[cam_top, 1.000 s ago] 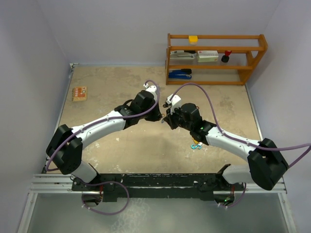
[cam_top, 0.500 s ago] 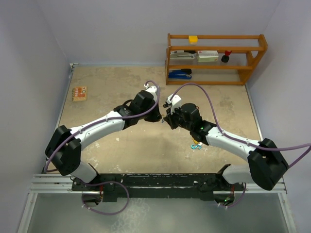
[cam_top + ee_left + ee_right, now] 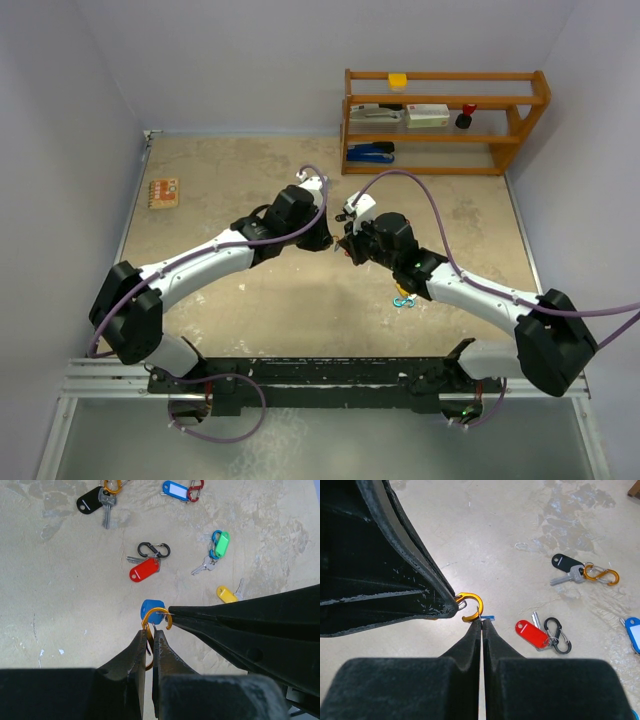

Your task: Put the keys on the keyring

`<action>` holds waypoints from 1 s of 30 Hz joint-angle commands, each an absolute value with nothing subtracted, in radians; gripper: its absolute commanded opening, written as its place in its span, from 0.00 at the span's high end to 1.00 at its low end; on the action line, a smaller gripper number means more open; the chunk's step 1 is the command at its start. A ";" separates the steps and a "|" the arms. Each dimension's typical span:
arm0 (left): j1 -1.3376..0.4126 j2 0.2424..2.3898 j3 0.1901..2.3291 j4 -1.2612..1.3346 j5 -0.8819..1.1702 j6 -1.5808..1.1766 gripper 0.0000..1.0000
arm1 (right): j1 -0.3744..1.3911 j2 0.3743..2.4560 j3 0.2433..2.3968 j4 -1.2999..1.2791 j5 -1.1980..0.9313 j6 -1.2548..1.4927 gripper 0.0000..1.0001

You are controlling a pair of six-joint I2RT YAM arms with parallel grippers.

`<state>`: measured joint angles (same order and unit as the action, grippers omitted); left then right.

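MID-DESK: Your two arms meet tip to tip above the middle of the desk (image 3: 60,605). Your left gripper (image 3: 149,631) has its jaws closed to a sliver on the lower part of an orange carabiner (image 3: 156,614). It holds the clip off the surface with the open hook turned toward your right gripper (image 3: 482,622).

That gripper's jaws are pressed flat together, their tips touching the hook's open end. A blue key (image 3: 150,606) sits right at that meeting point. Only a sliver of it shows from the right wrist, and you cannot tell whether the jaws pinch it.

The other keys lie loose on the desk below:
- a red key (image 3: 144,571), touching a black carabiner (image 3: 154,549)
- a green key (image 3: 220,544), right of centre toward the near edge in the top view
- a yellow key (image 3: 227,594)
- a black key (image 3: 90,500)
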<state>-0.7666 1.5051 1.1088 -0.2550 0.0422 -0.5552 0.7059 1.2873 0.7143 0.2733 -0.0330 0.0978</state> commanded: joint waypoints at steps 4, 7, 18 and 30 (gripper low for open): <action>-0.770 1.447 1.108 -0.193 0.122 -0.526 1.00 | 0.702 1.270 0.755 0.280 0.021 0.095 1.00; -0.770 1.444 1.103 -0.187 0.135 -0.526 1.00 | 0.701 1.272 0.761 0.279 0.030 0.103 1.00; -0.770 1.433 1.089 -0.160 0.180 -0.528 1.00 | 0.700 1.286 0.794 0.267 0.103 0.132 0.86; -0.767 1.377 1.067 -0.133 0.135 -0.551 1.00 | 0.690 1.204 0.773 0.179 0.329 0.268 0.37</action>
<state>-0.7670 1.4376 1.0790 -0.1928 0.1600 -0.5392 0.6991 1.2816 0.7643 0.2096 0.2066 0.1894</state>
